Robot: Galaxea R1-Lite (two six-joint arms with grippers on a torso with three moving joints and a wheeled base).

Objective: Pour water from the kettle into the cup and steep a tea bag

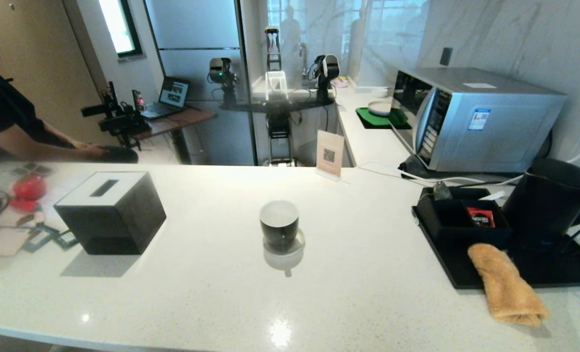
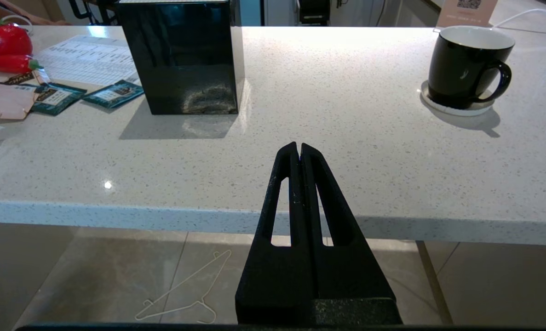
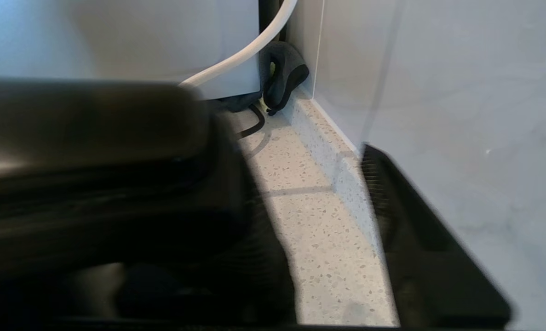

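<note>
Cup (image 1: 279, 226) and kettle (image 1: 546, 203) are the two vessels on the table (image 1: 211, 293). The cup is set on a round coaster (image 1: 290, 249), well apart from both tools; its white inside is seen, but whether any liquid is in it cannot be told. The kettle is stood on a black tray (image 1: 458, 278), its lid down, so nothing of its contents is seen. A divided black box (image 1: 458, 222) is placed on the same tray beside the kettle; a red packet (image 1: 480, 216) is held in one compartment, and a small grey-green tea bag (image 1: 441, 190) is seen at the box's far corner. A folded tan cloth (image 1: 507, 286) is laid over the tray's near edge.

The right tool (image 3: 318, 216) is brought up against the kettle, its fingers (image 3: 415, 239) held apart with bare table seen between them; nothing is clamped. The kettle's dark bulk is seen just beside one finger, and whether it is touched cannot be told.

The left tool (image 2: 299, 151) is parked below the table's near edge, its fingers pressed together on nothing, with the cup ahead and off to one side.
</note>
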